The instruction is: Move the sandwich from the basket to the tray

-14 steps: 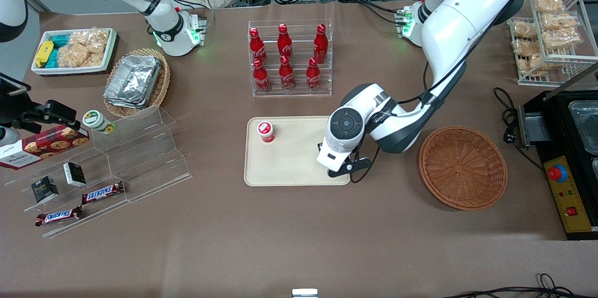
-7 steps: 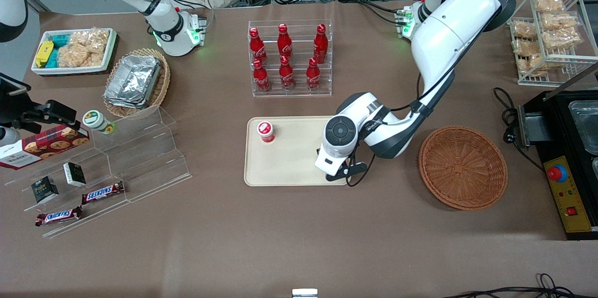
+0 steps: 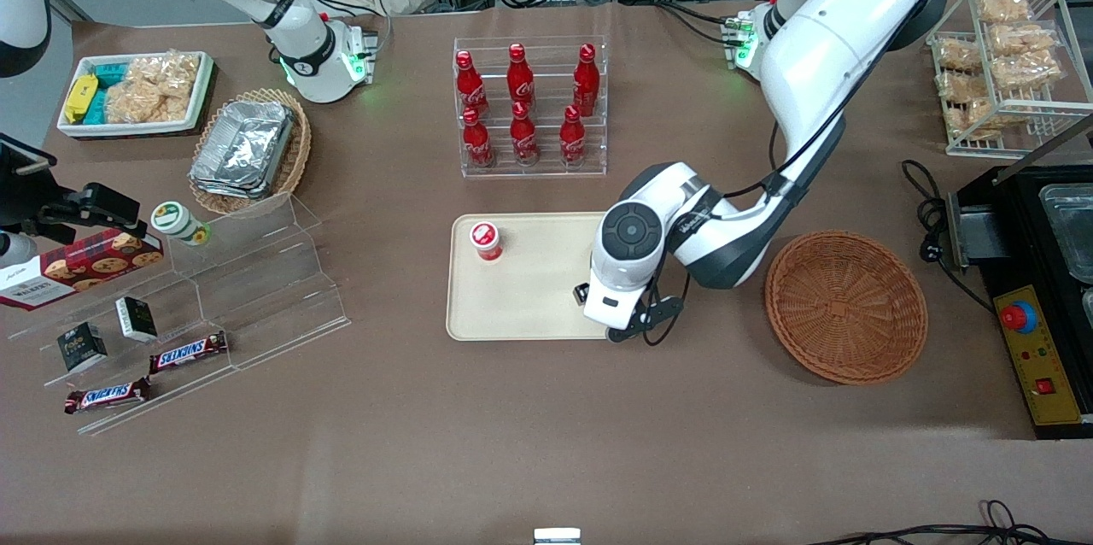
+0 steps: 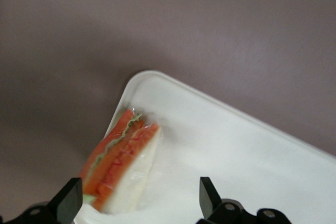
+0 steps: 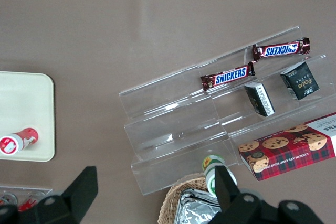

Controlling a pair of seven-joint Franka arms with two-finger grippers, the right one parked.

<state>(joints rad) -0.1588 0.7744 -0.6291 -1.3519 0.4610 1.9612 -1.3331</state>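
Note:
The sandwich [image 4: 123,161], a wrapped wedge with white bread and an orange-red filling edge, lies on the cream tray [image 4: 236,145] close to its rounded corner. My left gripper [image 4: 139,195] hangs just above it, open, with the sandwich between the fingers and close to one of them. In the front view the gripper [image 3: 608,314] sits over the tray [image 3: 521,306] at the corner nearest the round reddish-brown basket [image 3: 845,306]. The arm's hand hides the sandwich there, and the basket holds nothing.
A small red-capped bottle [image 3: 487,240] stands on the tray. A clear rack of cola bottles [image 3: 529,105] stands farther from the camera than the tray. A stepped acrylic shelf [image 3: 248,272] with snacks lies toward the parked arm's end. A black control box [image 3: 1033,331] is beside the basket.
The wrist has shifted slightly over the tray's corner and sits a little nearer the camera. The basket and the bottle have not moved.

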